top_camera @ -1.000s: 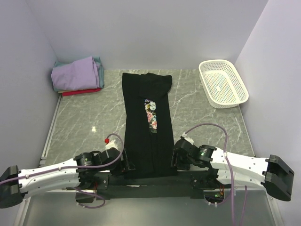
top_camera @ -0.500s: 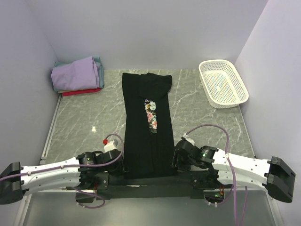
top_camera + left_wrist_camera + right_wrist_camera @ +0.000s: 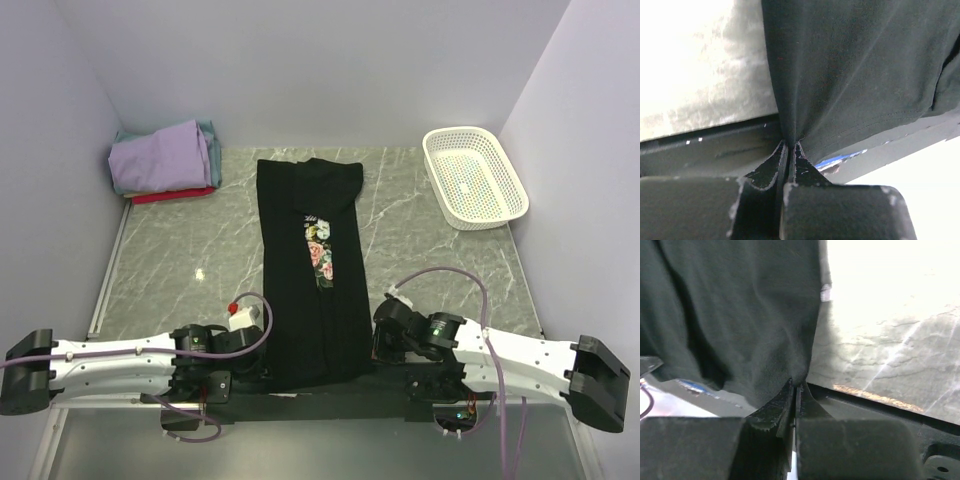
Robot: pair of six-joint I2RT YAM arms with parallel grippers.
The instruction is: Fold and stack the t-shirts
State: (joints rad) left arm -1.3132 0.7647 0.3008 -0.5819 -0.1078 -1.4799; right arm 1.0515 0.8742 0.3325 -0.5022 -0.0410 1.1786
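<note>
A black t-shirt [image 3: 312,270] with a pink-and-white rose print lies as a long narrow strip down the middle of the table, sleeves folded in. My left gripper [image 3: 268,366] is shut on its near left corner; the left wrist view shows black cloth [image 3: 850,75] pinched between the fingertips [image 3: 790,146]. At the near right corner my right gripper [image 3: 372,352] is shut on the hem, cloth [image 3: 740,310] caught at its fingertips [image 3: 796,385]. Folded t-shirts [image 3: 163,160] in lavender, teal and red are stacked at the back left.
A white mesh basket [image 3: 474,176] stands at the back right. Grey walls close in the marble table [image 3: 430,250] on three sides. A dark rail [image 3: 320,395] runs along the near edge between the arm bases.
Both grippers have closed on the near corners of the black t-shirt. The shirt's near hem has slid further over the rail and its strip has shifted slightly.
</note>
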